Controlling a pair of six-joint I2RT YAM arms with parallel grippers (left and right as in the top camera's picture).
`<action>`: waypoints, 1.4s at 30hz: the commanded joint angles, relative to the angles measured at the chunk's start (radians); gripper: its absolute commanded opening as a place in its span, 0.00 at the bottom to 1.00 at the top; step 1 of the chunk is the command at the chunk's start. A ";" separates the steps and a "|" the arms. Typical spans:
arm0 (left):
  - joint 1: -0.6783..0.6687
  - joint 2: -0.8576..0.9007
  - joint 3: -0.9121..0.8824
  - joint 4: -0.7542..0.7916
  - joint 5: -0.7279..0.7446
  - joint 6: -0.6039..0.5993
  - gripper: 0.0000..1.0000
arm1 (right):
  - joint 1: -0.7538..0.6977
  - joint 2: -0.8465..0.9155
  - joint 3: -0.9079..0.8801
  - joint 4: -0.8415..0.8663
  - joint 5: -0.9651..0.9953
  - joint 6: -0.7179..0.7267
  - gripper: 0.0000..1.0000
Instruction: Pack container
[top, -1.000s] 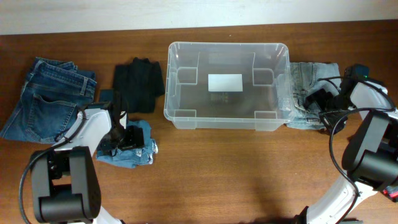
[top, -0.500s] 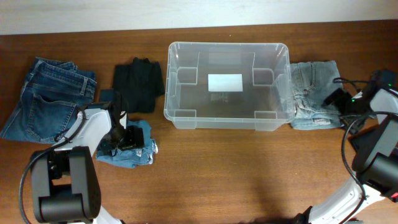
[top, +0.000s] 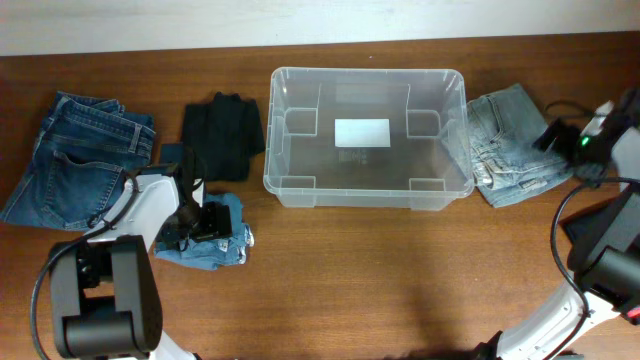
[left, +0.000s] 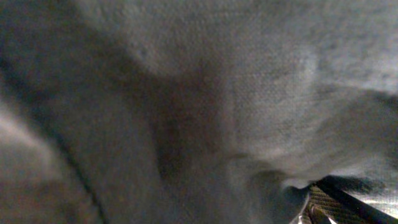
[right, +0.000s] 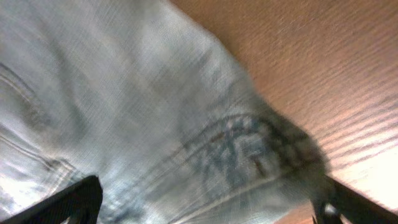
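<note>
Dragging pale jeans (top: 510, 150) away from the container (top: 366, 71), right tool (top: 548, 138) gapes unclenched; left tool (top: 205, 222) too.

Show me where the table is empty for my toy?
The table in front of the container is a wide bare strip. Left of it is crowded: dark jeans, black garment, blue denim scrap. Right of it lie light jeans.

Overhead looks straight down on the whole worktop (top: 330, 300), left wrist pressed into blue denim (top: 212, 240) at 8 o'clock, right wrist close over pale jeans (top: 512, 150) at 3 o'clock
</note>
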 joint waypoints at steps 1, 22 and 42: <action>-0.003 0.024 0.002 0.000 -0.006 0.013 0.99 | -0.001 -0.007 0.196 -0.107 0.012 -0.048 0.98; -0.003 0.024 0.002 0.000 -0.006 0.013 0.99 | 0.068 -0.001 0.043 -0.356 0.032 0.328 0.99; -0.003 0.024 0.002 0.000 -0.006 0.013 0.99 | 0.152 -0.001 -0.113 -0.155 0.167 0.599 0.98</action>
